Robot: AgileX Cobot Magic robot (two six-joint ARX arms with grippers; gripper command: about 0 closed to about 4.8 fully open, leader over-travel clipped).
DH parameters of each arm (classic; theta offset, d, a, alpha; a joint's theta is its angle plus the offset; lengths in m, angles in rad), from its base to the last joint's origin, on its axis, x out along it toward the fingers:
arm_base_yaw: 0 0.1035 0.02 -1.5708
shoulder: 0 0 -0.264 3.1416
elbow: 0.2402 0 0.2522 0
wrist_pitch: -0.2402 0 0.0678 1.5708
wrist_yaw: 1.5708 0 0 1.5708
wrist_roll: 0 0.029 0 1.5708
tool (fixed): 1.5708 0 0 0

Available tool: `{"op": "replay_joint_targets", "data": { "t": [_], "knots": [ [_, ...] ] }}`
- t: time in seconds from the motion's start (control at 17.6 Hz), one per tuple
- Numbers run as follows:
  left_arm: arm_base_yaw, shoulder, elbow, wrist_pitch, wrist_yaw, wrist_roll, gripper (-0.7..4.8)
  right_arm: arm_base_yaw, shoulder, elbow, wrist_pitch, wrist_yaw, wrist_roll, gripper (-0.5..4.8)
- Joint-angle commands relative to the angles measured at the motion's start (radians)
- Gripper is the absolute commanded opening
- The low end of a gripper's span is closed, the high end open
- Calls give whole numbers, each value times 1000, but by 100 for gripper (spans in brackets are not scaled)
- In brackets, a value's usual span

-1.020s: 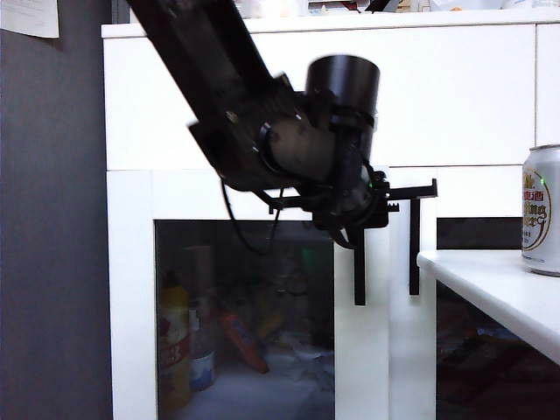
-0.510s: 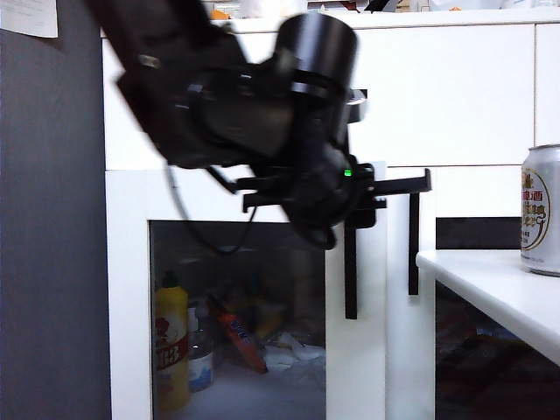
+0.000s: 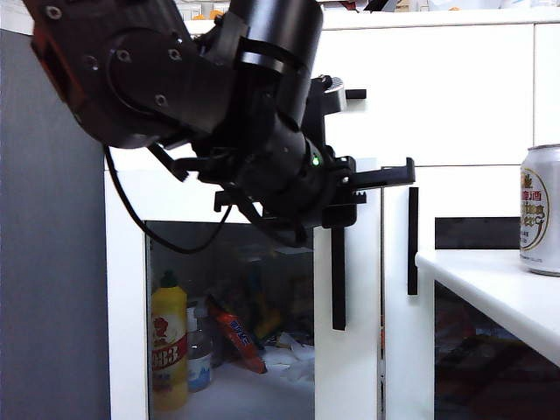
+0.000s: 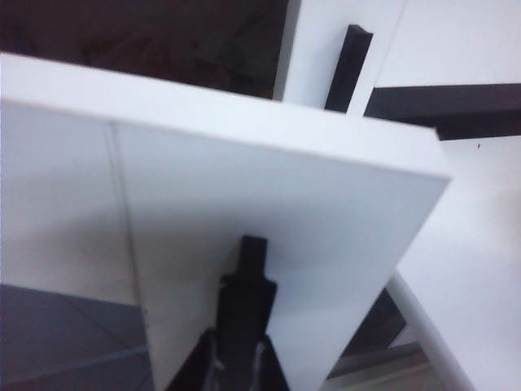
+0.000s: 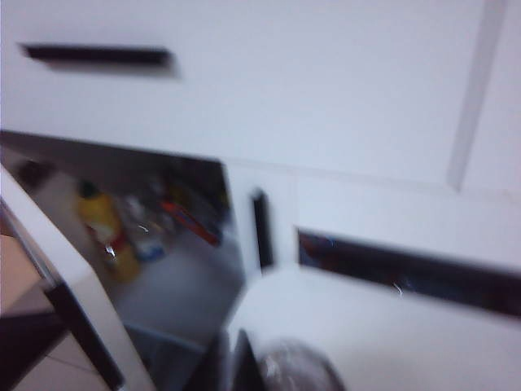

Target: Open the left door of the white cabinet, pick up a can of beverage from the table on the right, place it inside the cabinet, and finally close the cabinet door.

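The white cabinet (image 3: 437, 96) fills the exterior view. Its left door (image 3: 350, 367) stands open. My left gripper (image 3: 339, 213) is shut on the top of that door's black bar handle (image 3: 338, 280). In the left wrist view the same gripper (image 4: 238, 358) clamps the handle (image 4: 251, 281) against the white door (image 4: 269, 204). The can of beverage (image 3: 540, 210) stands on the table (image 3: 490, 280) at the right edge. In the blurred right wrist view my right gripper (image 5: 230, 358) is shut, with nothing between its fingers, beside the can's top (image 5: 297, 366).
Inside the cabinet stand a yellow bottle (image 3: 169, 341) and other packets. The right door's handle (image 3: 412, 241) is close to the left door's edge. The drawer with its horizontal handle (image 5: 98, 55) sits above the doors. A grey wall lies left of the cabinet.
My left arm has pulled back toward the camera and to the left, swinging the left door further open by its handle. The can has not moved.
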Motion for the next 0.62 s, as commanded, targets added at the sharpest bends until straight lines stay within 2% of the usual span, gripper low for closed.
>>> {"op": "replay_joint_targets", "data": {
  "t": [0.06,0.17,0.28,0.4,0.45,0.62],
  "knots": [
    [-15,-26,5,80,8,-22,-5,0,100,11,193,-48,31,-6],
    [-21,-26,5,80,8,-21,-5,-1,174,47,208,-47,124,-6],
    [-21,-26,5,80,8,-22,-5,-1,231,95,218,-48,271,-6],
    [-21,-26,5,85,9,-21,-5,-1,222,97,362,-35,342,-6],
    [-21,-27,5,86,9,-21,-5,1,225,107,453,-23,426,-6],
    [-21,-27,5,86,13,-21,-5,58,323,185,241,-51,353,-6]
  ]
}}
